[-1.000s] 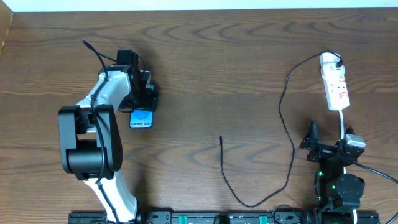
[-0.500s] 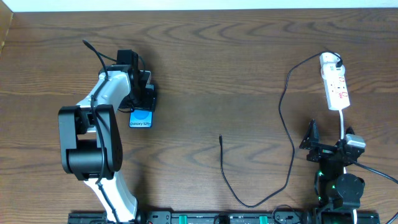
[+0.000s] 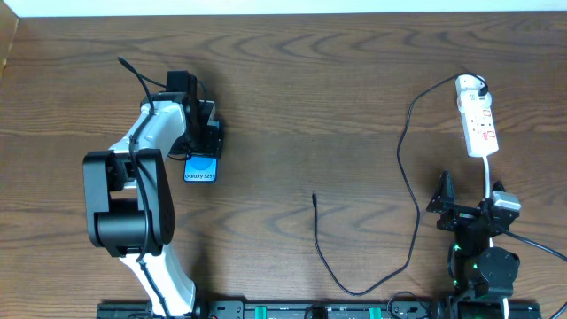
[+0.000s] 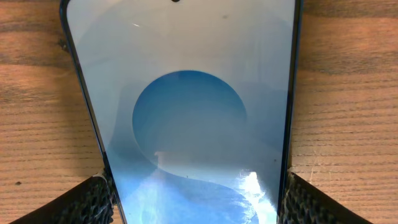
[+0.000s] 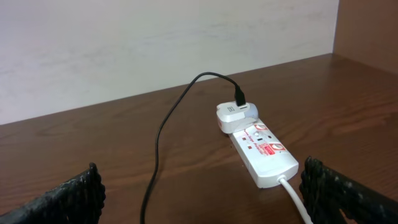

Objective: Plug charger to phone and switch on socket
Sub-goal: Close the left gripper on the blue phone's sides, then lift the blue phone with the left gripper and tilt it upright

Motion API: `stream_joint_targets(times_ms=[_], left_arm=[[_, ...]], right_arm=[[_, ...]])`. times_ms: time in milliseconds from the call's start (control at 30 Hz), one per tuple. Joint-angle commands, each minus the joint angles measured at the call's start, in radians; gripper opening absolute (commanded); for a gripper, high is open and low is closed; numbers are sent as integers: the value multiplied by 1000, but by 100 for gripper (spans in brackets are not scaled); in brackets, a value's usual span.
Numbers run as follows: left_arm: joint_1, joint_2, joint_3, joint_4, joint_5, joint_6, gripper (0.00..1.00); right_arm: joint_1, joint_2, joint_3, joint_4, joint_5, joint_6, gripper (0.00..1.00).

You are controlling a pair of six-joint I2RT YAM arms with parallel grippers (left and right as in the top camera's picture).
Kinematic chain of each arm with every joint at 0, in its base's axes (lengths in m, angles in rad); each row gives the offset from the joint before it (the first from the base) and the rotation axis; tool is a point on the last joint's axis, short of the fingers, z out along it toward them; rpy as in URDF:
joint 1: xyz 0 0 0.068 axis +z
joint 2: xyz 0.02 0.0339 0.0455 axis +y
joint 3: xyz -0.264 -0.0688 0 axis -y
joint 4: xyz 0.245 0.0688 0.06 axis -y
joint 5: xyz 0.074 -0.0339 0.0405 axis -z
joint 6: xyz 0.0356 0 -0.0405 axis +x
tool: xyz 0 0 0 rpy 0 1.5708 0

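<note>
The phone [image 3: 202, 168] lies flat on the table at the left, blue screen up, and fills the left wrist view [image 4: 186, 112]. My left gripper [image 3: 206, 146] stands over its far end, with the pads [image 4: 93, 200] pressed on both long edges. The white socket [image 3: 478, 124] lies at the far right and also shows in the right wrist view [image 5: 261, 149]. The charger cable [image 3: 403, 177] runs from a white adapter [image 5: 233, 115] in the socket down across the table; its connector tip [image 3: 314, 197] lies loose at mid-table. My right gripper [image 3: 469, 208] is open and empty, near the socket's cord.
The socket's white cord [image 3: 489, 173] runs toward the right arm's base. A white wall [image 5: 155, 43] borders the table's far edge. The charger cable loops near the front edge [image 3: 359, 291].
</note>
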Motion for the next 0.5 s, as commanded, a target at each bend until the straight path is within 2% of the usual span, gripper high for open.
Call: stream_joint_targets(times_ms=[0, 67, 133, 167, 467], left_arm=[[3, 27, -30, -2, -14, 10, 41], [3, 27, -30, -2, -14, 10, 32], [3, 27, -30, -2, -14, 10, 19], [3, 27, -30, -2, -14, 10, 8], [3, 27, -30, -2, -14, 10, 8]], right_arm=[[8, -5, -1, -3, 8, -15, 99], [8, -5, -1, -3, 8, -15, 99], [8, -5, -1, -3, 8, -15, 99], [8, -5, -1, -3, 8, -15, 99], [8, -5, -1, -4, 8, -15, 99]])
